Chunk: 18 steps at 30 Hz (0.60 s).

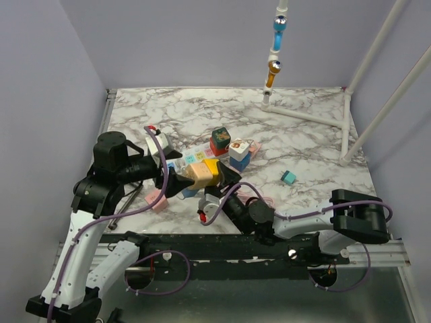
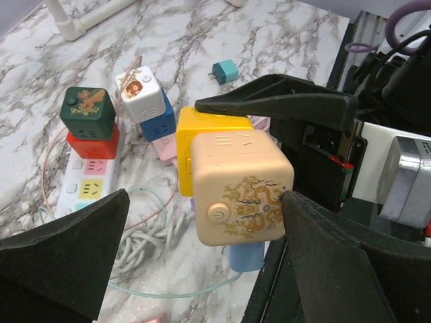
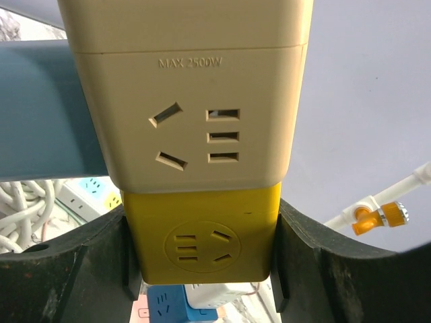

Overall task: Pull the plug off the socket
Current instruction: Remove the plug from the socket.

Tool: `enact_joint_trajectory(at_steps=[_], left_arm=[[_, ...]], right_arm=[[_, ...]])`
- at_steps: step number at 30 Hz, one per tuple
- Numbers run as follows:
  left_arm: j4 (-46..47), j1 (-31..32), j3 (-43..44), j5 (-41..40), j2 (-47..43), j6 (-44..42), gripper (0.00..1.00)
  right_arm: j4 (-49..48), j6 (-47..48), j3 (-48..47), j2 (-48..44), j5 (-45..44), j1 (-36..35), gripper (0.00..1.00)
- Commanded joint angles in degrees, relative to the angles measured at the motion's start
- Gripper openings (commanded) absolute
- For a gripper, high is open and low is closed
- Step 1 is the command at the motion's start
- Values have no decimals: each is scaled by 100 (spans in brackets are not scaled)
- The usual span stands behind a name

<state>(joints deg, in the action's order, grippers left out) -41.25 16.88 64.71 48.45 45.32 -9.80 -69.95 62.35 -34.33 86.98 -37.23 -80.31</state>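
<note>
Marble table (image 1: 316,128) is hosting a pull that is only getting set up, judging by how the cubes are sitting.
Right gripper (image 3: 202,245) is clamping the yellow socket cube (image 2: 202,128) on both sides, holding it above the table at about 8 o'clock from the centre in the top view. Left gripper (image 2: 202,202) is standing wide open just short of the beige cube plug (image 2: 239,182), gripping nothing. Beige plug is sitting flush against the yellow cube, apparently not yet separated, so closing and pulling are looking left to do.

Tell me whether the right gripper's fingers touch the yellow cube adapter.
Touching. Right wrist view: both fingers press flush against the yellow cube adapter's sides.
</note>
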Motion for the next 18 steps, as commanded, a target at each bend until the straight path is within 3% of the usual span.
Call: enact_joint_trajectory(at_steps=[1, 6, 11, 18], left_arm=[[237, -10, -213, 516, -325, 137, 98], [59, -11, -372, 917, -502, -49, 99], [572, -1, -681, 1000, -592, 261, 98], [1562, -1, -973, 132, -806, 707, 99]], right_arm=[[-898, 207, -327, 14, -169, -123, 1], [-919, 288, -446, 111, -214, -133, 1], [-1107, 658, -765, 405, -369, -245, 1], [-2080, 1361, -1009, 1053, -521, -488, 1]])
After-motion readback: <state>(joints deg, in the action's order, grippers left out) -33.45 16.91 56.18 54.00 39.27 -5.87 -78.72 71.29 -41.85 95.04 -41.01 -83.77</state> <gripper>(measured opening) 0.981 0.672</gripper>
